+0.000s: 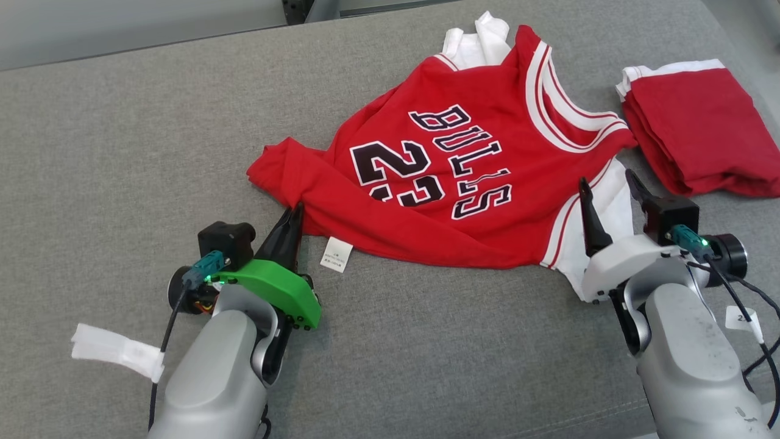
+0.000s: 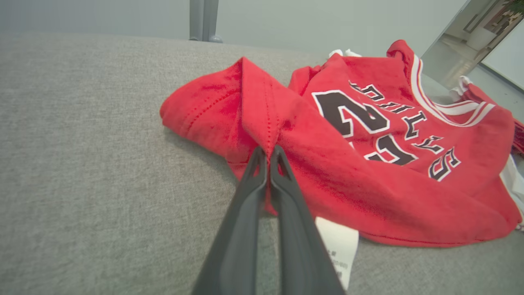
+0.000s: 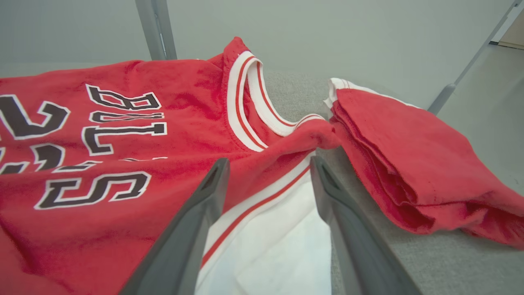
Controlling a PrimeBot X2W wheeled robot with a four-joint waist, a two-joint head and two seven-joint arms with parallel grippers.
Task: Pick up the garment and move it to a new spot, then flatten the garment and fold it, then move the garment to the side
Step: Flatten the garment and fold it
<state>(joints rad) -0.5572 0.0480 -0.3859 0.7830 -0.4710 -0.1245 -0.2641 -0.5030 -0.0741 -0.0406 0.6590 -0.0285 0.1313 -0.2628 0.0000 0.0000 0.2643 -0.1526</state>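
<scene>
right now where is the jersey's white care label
In the head view the care label pokes from the Bulls jersey's near hem, just right of the left gripper.

Soft, even light is falling from above, keeping all three views bright and the reds vivid. The jersey (image 1: pixel 439 183) is casting only a thin, faint shadow along its near edge onto the grey cushion (image 1: pixel 122 134). In the wrist views the wide lenses are stretching things toward the edges, the fingers (image 2: pixel 239 229) closest to the lens are blurring slightly, and the far background is going soft and hazy.
</scene>
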